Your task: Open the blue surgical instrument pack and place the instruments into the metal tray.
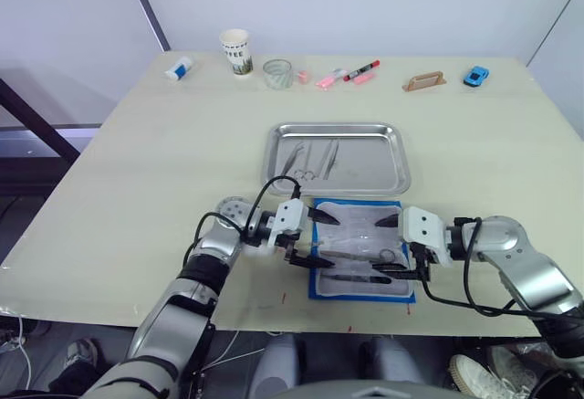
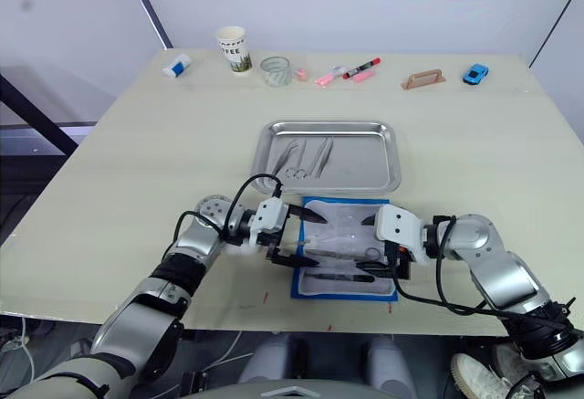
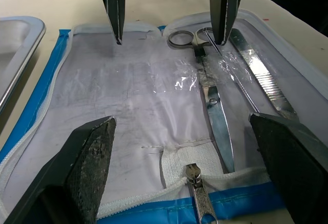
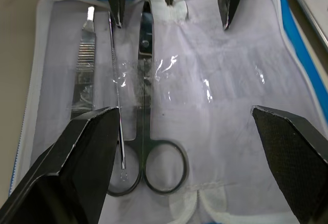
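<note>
The blue surgical instrument pack (image 1: 401,295) lies unzipped and flat near the table's front edge, pale lining up. On the lining rest ring-handled scissors (image 4: 146,106), a thin probe (image 4: 115,80) and a flat ridged tool (image 4: 84,60), partly under clear film. My left gripper (image 1: 319,239) is open at the pack's left edge, pointing right. Facing it from the pack's right edge, my right gripper (image 1: 388,246) is open too. Neither holds anything. The metal tray (image 1: 374,157) sits just beyond the pack, with several instruments (image 1: 308,157) in its left half.
Along the far edge stand a white tube (image 1: 179,69), a paper cup (image 1: 236,52), a glass (image 1: 277,73), pink and red markers (image 1: 347,75), a tan block (image 1: 424,81) and a blue toy car (image 1: 475,76). The table's front edge runs just in front of the pack.
</note>
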You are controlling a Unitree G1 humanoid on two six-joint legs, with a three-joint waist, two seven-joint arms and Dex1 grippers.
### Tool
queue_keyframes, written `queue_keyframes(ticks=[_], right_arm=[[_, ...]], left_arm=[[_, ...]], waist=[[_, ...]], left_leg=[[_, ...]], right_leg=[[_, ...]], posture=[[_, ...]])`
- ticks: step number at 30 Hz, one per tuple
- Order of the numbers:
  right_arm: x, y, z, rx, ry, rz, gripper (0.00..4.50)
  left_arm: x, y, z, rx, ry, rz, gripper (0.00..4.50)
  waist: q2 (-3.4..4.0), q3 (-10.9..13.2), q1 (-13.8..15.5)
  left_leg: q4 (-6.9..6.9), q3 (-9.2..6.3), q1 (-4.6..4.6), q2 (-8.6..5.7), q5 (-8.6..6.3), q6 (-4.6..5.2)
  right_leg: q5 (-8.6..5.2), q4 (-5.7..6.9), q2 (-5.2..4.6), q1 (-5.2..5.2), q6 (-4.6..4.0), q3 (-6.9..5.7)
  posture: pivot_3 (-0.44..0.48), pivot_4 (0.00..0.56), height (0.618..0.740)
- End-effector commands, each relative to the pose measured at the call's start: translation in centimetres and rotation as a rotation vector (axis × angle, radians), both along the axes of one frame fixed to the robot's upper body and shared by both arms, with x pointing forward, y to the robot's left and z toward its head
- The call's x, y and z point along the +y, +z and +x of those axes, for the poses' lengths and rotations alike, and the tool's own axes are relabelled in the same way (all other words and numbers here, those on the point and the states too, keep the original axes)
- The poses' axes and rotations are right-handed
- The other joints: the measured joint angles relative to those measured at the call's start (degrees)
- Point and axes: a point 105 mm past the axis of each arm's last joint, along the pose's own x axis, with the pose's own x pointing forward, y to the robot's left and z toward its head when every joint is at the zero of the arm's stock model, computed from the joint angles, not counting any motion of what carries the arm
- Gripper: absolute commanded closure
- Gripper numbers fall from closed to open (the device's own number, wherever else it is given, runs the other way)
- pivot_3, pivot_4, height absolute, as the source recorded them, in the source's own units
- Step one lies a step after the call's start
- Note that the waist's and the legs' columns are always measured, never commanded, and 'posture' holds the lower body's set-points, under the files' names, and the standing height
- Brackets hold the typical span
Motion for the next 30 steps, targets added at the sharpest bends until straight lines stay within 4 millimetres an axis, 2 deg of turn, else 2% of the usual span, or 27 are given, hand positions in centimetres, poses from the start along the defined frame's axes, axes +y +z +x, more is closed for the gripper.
queue_keyframes(ticks=[1, 6, 9, 16, 23, 30], right_arm=[[0.4, 0.5, -0.1, -0.031, -0.002, 0.0, 0.0], [0.2, 0.3, 0.1, -0.023, -0.019, -0.005, 0.0], [0.6, 0.7, -0.2, -0.007, -0.014, 0.032, 0.7], [1.3, 1.8, -1.0, 0.046, 0.028, 0.116, 0.7], [0.5, 1.5, 1.0, 0.009, -0.063, 0.102, 0.7], [0.2, 0.8, 1.2, -0.012, -0.034, 0.052, 0.7]], left_arm=[[1.0, -3.8, -1.8, 0.14, 0.012, 0.099, 0.07], [1.3, -4.0, -2.1, 0.142, 0.008, 0.1, 0.07], [1.3, -4.0, -2.2, 0.143, 0.006, 0.1, 0.0], [1.3, -3.9, -2.2, 0.144, 0.007, 0.1, 0.0], [1.3, -3.8, -2.2, 0.144, 0.007, 0.099, 0.0], [1.4, -3.8, -2.2, 0.145, 0.006, 0.098, 0.0]], waist=[[0.0, 0.0, 0.0], [0.01, 0.0, -0.1], [0.01, 0.0, -0.2], [-0.01, 0.0, -0.2], [-0.01, 0.0, -0.2], [0.01, 0.0, -0.2]], left_leg=[[0.0, -0.01, -0.01, 0.0, 0.0, 0.0], [-0.01, -0.08, 0.01, 0.0, 0.0, 0.01], [-0.01, -0.09, 0.01, 0.0, -0.01, 0.01], [-0.07, -0.14, 0.01, 0.01, -0.01, 0.02], [-0.09, -0.14, 0.02, 0.01, -0.01, 0.02], [-0.14, -0.13, 0.03, 0.01, -0.01, 0.02]], right_leg=[[0.0, -0.01, -0.01, 0.0, 0.0, 0.0], [0.0, -0.02, 0.0, 0.0, 0.0, 0.0], [0.0, -0.02, 0.0, 0.0, 0.0, 0.0], [0.0, -0.08, 0.01, -0.01, 0.0, 0.01], [0.0, -0.09, 0.01, -0.01, 0.0, 0.01], [0.0, -0.11, 0.02, -0.02, 0.0, 0.01]], posture=[[0.0, 0.15, 0.74], [0.0, 0.15, 0.74], [0.0, 0.15, 0.74], [0.0, 0.15, 0.74], [0.0, 0.15, 0.74], [0.0, 0.15, 0.74]])
